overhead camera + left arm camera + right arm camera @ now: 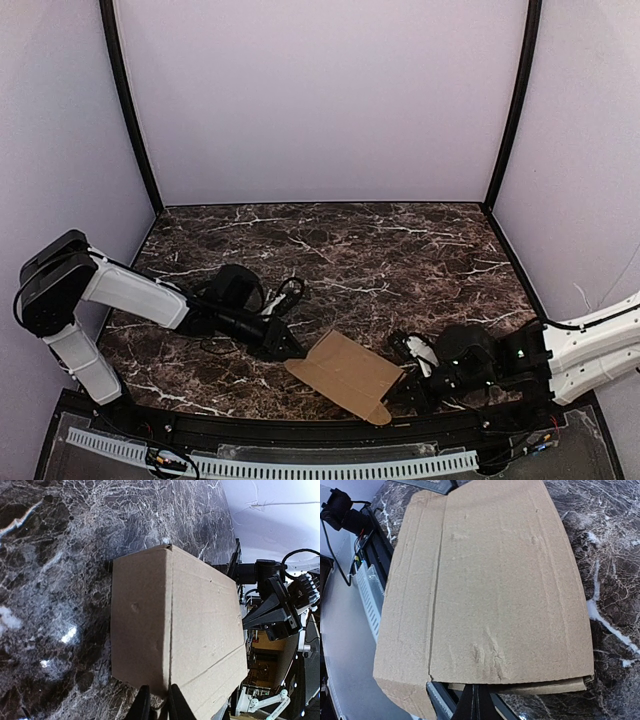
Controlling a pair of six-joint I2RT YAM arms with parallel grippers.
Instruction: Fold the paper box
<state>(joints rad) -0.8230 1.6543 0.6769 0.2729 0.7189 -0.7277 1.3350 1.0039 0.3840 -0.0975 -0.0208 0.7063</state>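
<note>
Table (350,240): dark marble, both arms reach low across its near strip.

Paper box (345,372): stands up with raised sides, its lid panel over the top, close to the table's front edge, between the two claws. Its long axis runs diagonally in the top view, from far-left to near-right. The near-right corner with its small tab pokes past the table edge.

Left gripper (288,350): at the box's far-left end, pointing along the long axis. In the left wrist view the fingers (144,709) stand a narrow slit apart with the cardboard's edge between them, right where a crease starts and runs straight away from the claw. Reads as a pinch on the box.

Right gripper (408,385): at the opposite, near-right end, facing back toward the left one. Fingers fully together, tip against the underside of the box's near edge in its wrist view. Cannot tell whether any cardboard is actually caught there.

Judgement: both arms are at the box, one per end, so neither needs to travel. The next fold turns on that crease lining up with the left claw. The left arm looks best placed to lift, with the right bracing.
</note>
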